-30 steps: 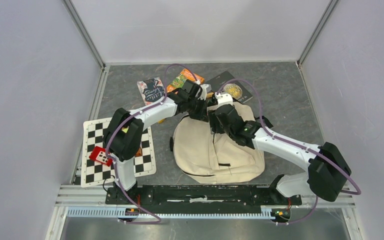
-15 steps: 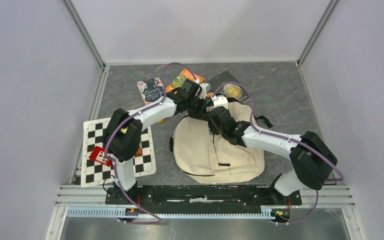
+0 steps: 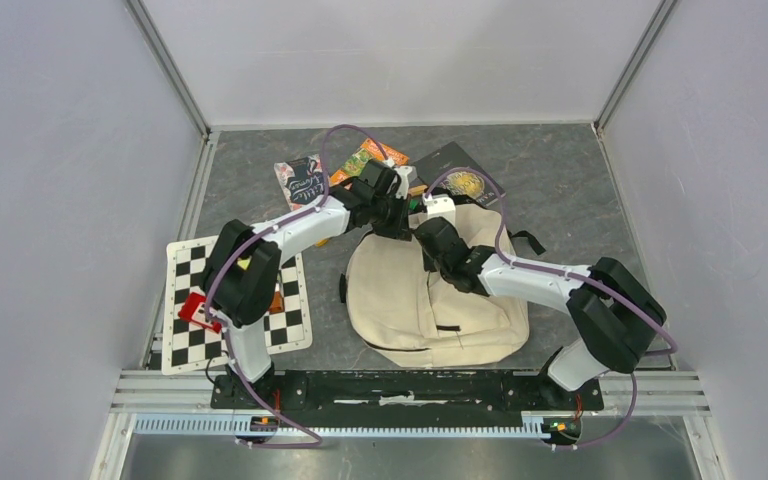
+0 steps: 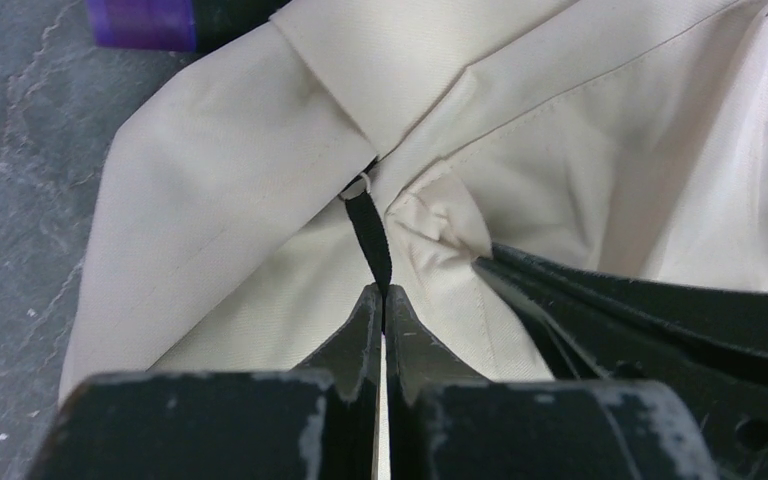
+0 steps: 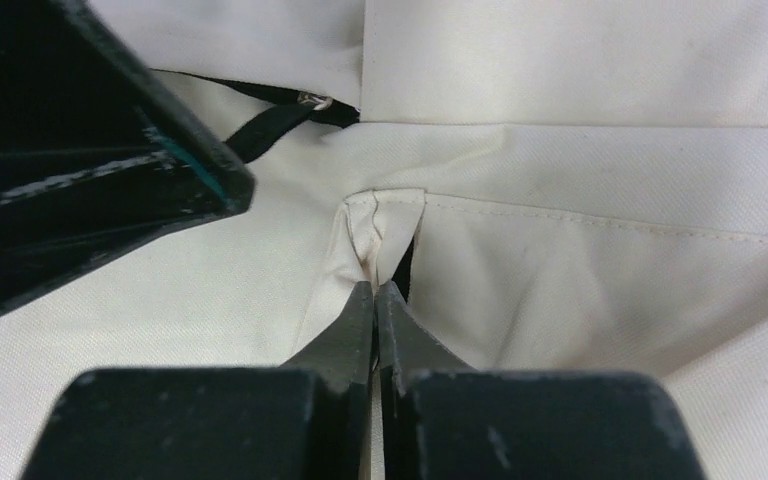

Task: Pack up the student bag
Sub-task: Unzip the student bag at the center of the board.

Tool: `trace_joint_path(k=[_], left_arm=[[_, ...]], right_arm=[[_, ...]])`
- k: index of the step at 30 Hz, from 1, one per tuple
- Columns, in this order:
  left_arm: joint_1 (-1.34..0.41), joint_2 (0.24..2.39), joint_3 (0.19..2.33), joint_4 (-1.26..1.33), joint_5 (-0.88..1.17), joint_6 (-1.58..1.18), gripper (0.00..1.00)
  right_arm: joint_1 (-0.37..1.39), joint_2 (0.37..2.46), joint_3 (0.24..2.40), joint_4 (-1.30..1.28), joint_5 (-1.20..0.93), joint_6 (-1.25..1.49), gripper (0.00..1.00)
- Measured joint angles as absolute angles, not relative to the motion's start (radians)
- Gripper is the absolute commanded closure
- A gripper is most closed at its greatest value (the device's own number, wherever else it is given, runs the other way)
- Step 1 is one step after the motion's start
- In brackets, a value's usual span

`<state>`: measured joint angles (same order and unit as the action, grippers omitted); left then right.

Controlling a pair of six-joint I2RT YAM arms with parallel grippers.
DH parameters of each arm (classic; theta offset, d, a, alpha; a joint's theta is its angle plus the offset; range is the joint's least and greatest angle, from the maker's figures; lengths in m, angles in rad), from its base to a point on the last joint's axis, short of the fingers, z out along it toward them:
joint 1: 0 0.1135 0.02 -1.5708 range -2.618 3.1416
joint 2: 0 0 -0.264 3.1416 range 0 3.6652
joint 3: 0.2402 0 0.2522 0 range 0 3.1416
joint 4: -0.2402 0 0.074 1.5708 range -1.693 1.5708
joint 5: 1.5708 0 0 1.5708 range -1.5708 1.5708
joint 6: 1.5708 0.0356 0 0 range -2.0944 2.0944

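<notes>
Near left, checkered mat [image 3: 185, 345] flat on the table [image 3: 580, 180], red block [image 3: 197, 311] on its near-left part, right beside the left arm [image 3: 295, 228]; small orange and yellow bits on the mat too, mostly hidden by that arm

Bag [image 3: 430, 300] lies flat at table centre, just right of the mat and not touching it, rounded bottom toward the arm bases, top end pointing far, front pocket facing up. Black strap [image 3: 528, 240] sticks out at its right side

Both arms reach over the bag and meet at its far end, right arm [image 3: 535, 280] lying low across the cloth. Left gripper [image 4: 381, 300] is pressed together, pinching the black pull tab [image 4: 368, 225], which runs taut up to a small metal ring at a seam. Right gripper [image 5: 375, 292] sits just beside it, jaws squeezed together on a small raised fold [image 5: 380, 225] of cream cloth, a sliver of black showing next to the fold. In the right wrist view the left gripper's black body fills the upper left, with the pull tab visible past it

Beyond the bag top, three flat items on the table: dark card [image 3: 298, 178] with white script at left, orange book [image 3: 365, 160] in the middle partly under the left arm, black book [image 3: 462, 178] with a gold disc at right, its near edge meeting the bag top
</notes>
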<state>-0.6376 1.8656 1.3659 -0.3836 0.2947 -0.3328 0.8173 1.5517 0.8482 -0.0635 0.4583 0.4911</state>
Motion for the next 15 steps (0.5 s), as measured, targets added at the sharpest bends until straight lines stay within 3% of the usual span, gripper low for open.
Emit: trace_joint_path(k=[15], left_arm=[[-0.608,1.78,1.286,-0.324,0.176,-0.333,0.98]], right_arm=[[0.821,1.533,0.781,-0.038,0.598,0.539,1.0]])
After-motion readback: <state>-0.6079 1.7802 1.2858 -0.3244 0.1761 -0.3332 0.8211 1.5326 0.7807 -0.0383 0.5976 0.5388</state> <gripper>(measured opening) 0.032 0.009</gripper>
